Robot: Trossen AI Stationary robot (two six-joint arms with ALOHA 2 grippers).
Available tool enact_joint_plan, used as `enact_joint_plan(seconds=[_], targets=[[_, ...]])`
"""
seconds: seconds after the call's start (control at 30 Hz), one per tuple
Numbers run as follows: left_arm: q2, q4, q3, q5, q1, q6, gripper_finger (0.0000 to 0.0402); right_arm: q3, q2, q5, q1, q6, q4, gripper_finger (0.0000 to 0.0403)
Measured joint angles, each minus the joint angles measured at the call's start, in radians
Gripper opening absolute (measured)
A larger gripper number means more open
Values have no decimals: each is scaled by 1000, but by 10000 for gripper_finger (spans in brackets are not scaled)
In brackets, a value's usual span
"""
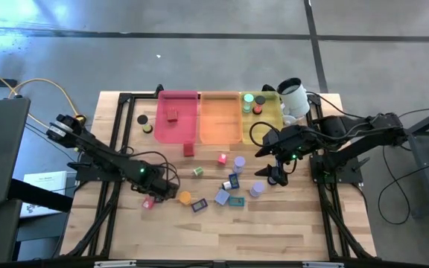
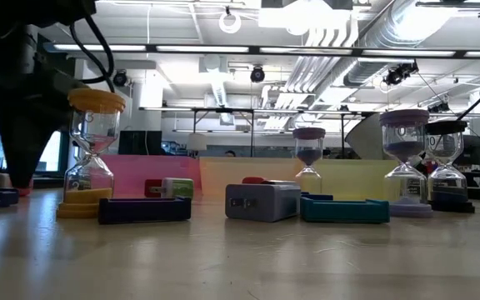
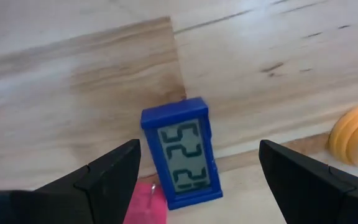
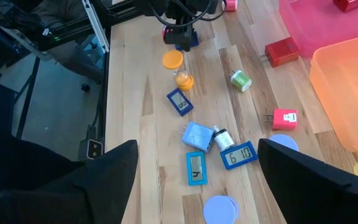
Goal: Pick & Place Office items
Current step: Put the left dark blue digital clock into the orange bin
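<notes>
Small office items lie scattered on the wooden table [image 1: 289, 223]: blue and teal digital clocks, hourglass timers, plug blocks and a green plug. My left gripper [image 1: 160, 190] is open and hangs over a dark blue clock [image 3: 182, 155] lying flat. Its fingers stand on either side of the clock without touching it. A pink piece [image 3: 148, 202] lies beside the clock, and an orange hourglass [image 3: 356, 134] stands nearby. My right gripper [image 1: 277, 172] is open above the table's right part, near a lavender hourglass [image 1: 257, 190].
Pink [image 1: 177, 126], orange [image 1: 220, 126] and yellow [image 1: 268, 119] trays line the far edge, with a white cup [image 1: 293, 95] at the far right. The pink tray holds a red block [image 1: 172, 115]. More clocks [image 4: 196, 168], a light blue block [image 4: 197, 134] and a pink plug [image 4: 284, 118] crowd the middle.
</notes>
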Motion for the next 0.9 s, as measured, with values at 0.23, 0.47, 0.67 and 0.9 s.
enact_joint_plan(seconds=[0.23,0.47,0.67,0.9], targets=[[63,-23,2,-16,-23,-80,316,0,0,0,0,0,0,320],[139,-30,6,-13,-21,-34,316,0,0,0,0,0,0,320],[143,-34,5,-24,-21,-23,299,0,0,0,0,-4,0,320],[144,-37,3,-24,-21,4,210,0,0,3,0,-26,0,320]])
